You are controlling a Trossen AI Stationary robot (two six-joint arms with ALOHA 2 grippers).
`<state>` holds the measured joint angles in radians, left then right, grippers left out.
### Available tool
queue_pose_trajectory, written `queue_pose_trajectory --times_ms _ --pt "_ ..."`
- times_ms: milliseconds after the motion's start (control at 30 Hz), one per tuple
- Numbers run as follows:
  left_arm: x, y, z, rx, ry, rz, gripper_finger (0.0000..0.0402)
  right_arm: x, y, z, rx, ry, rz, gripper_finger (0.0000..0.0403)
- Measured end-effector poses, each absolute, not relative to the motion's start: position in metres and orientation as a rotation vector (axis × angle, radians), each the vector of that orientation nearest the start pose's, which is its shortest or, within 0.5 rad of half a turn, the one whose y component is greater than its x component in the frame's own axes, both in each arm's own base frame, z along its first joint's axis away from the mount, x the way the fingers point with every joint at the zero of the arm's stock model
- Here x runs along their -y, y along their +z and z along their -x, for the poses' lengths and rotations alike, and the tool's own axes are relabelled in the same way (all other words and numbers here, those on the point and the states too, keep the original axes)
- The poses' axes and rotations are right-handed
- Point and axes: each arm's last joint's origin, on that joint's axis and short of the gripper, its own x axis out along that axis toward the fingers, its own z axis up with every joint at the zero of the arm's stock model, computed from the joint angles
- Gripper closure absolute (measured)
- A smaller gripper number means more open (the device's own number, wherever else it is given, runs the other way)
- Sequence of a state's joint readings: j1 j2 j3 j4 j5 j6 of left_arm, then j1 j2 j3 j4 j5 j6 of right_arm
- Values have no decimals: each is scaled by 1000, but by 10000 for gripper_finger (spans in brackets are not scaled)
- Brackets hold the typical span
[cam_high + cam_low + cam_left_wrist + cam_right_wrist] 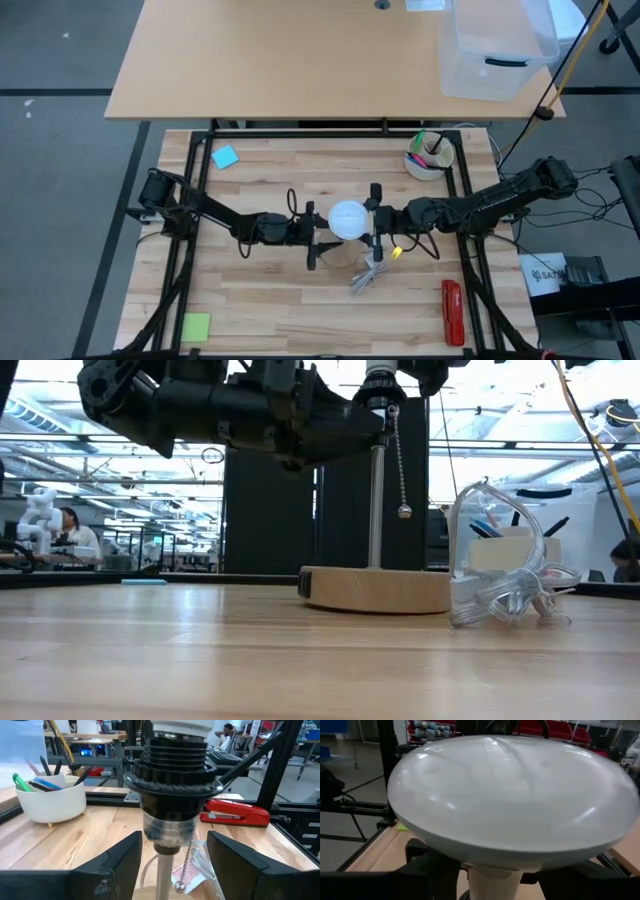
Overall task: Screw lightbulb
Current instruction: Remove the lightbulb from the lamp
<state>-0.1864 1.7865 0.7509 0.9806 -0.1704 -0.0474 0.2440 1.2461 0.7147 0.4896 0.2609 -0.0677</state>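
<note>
The lightbulb point(512, 800) sits upright in the black socket point(172, 775), seated but tightness unconfirmed. Left gripper point(172, 865) straddles the socket, fingers apart. Right gripper point(374, 221) flanks the bulb, fingers apart, contact unclear. Final tightening may remain.

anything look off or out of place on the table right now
Nothing stands out. The lightbulb sits upright in the black socket with a gripper on either side, and the cup of pens and red stapler lie tidy.

Red stapler point(235, 813) and white pen cup point(50, 797) on the wooden counter point(105, 832), beyond the fingers point(117, 865), either side.
</note>
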Motion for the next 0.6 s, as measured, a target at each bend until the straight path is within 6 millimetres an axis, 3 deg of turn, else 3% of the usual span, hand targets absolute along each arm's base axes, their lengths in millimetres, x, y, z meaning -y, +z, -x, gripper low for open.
queue_pose_trajectory --times_ms 600 --pt "59 183 -344 26 2 82 172 -58 279 -267 -22 -42 68 180"
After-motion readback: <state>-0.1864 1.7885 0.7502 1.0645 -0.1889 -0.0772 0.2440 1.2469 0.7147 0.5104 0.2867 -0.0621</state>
